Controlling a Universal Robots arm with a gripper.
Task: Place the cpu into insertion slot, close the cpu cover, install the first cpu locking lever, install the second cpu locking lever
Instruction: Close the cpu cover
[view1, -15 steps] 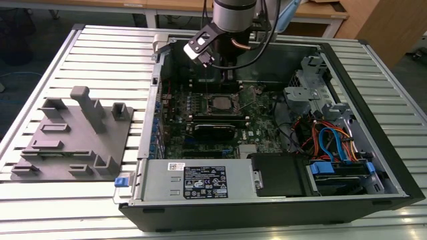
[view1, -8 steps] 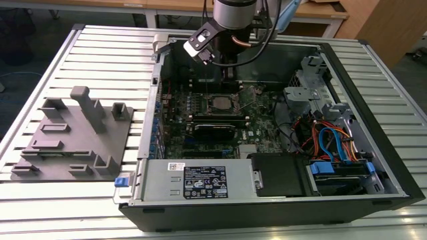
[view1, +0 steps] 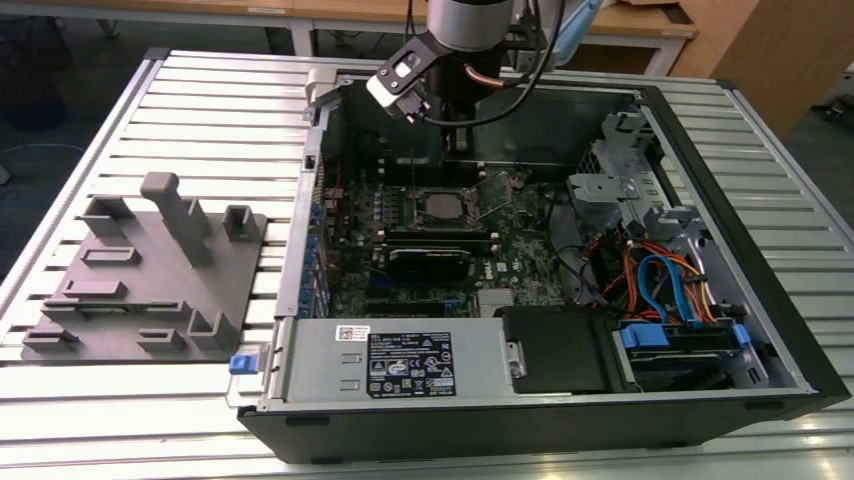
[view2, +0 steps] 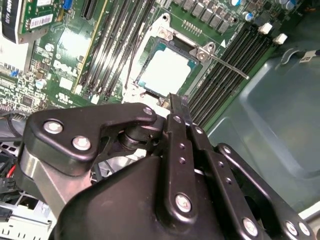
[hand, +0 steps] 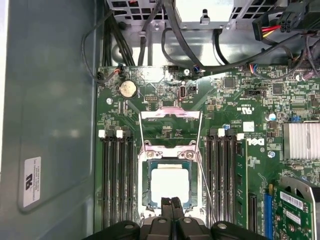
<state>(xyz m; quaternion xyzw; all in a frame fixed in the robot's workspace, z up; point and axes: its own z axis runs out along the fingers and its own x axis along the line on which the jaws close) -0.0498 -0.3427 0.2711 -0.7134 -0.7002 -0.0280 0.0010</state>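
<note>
The cpu (hand: 170, 184), a pale square chip, lies in the insertion slot (hand: 145, 185) on the green motherboard; it also shows in the second wrist view (view2: 167, 70) and in the exterior view (view1: 438, 205). The cpu cover (hand: 170, 116) is swung open, its silvery frame lying back over the board beyond the socket. Two thin wire locking levers (hand: 139, 135) (hand: 206, 172) stand unlatched beside the socket; one sticks out sideways (view2: 230, 65). My gripper (hand: 171, 202) (view2: 177, 106) hovers at the socket's near edge, shut with nothing in it. In the exterior view the gripper (view1: 458, 145) hangs above the socket.
Black memory slots (hand: 117, 175) flank the socket. A card (hand: 300, 210) and a heatsink (hand: 300, 140) sit to one side, cables (hand: 150, 30) beyond. The case wall (hand: 45, 125) is close. A grey fixture plate (view1: 147, 270) lies at the exterior view's left.
</note>
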